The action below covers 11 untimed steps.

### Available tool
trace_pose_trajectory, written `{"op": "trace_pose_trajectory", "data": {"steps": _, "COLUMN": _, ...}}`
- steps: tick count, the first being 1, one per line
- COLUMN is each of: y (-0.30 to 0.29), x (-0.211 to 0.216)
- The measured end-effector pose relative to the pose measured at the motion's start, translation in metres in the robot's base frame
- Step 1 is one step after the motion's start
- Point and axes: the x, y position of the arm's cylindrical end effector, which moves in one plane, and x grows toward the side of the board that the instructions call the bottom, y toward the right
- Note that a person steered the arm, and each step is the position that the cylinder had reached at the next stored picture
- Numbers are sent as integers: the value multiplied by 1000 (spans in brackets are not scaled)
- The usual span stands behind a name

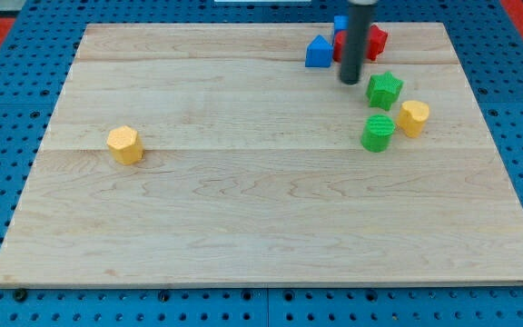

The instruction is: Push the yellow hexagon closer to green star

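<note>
A yellow hexagon [125, 143] lies alone on the left part of the wooden board [243, 227]. The green star [384, 89] lies far off at the upper right. My tip [350, 82] rests just left of the green star, a small gap from it, and far to the right of the yellow hexagon. The rod rises from the tip to the view's top edge.
A green round block [379, 133] and a second yellow block [414, 117] lie just below the star. A blue triangle-like block [318, 53], a red block [375, 41] and another blue block [340, 23] cluster at the top, partly behind the rod.
</note>
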Motion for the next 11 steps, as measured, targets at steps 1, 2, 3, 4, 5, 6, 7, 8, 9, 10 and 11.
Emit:
{"op": "trace_pose_trajectory", "data": {"steps": 1, "y": 8, "x": -3}}
{"op": "trace_pose_trajectory", "data": {"steps": 2, "y": -1, "x": 32}}
{"op": "trace_pose_trajectory", "data": {"steps": 3, "y": -8, "x": 44}}
{"op": "trace_pose_trajectory", "data": {"steps": 4, "y": -118, "x": 22}}
{"op": "trace_pose_trajectory", "data": {"steps": 5, "y": -228, "x": 20}}
{"op": "trace_pose_trajectory", "data": {"steps": 6, "y": -357, "x": 22}}
{"op": "trace_pose_trajectory", "data": {"steps": 7, "y": -417, "x": 70}}
{"op": "trace_pose_trajectory", "data": {"steps": 8, "y": -386, "x": 131}}
{"op": "trace_pose_trajectory", "data": {"steps": 9, "y": -342, "x": 134}}
{"op": "trace_pose_trajectory", "data": {"steps": 10, "y": -262, "x": 121}}
{"op": "trace_pose_trajectory", "data": {"steps": 11, "y": -153, "x": 107}}
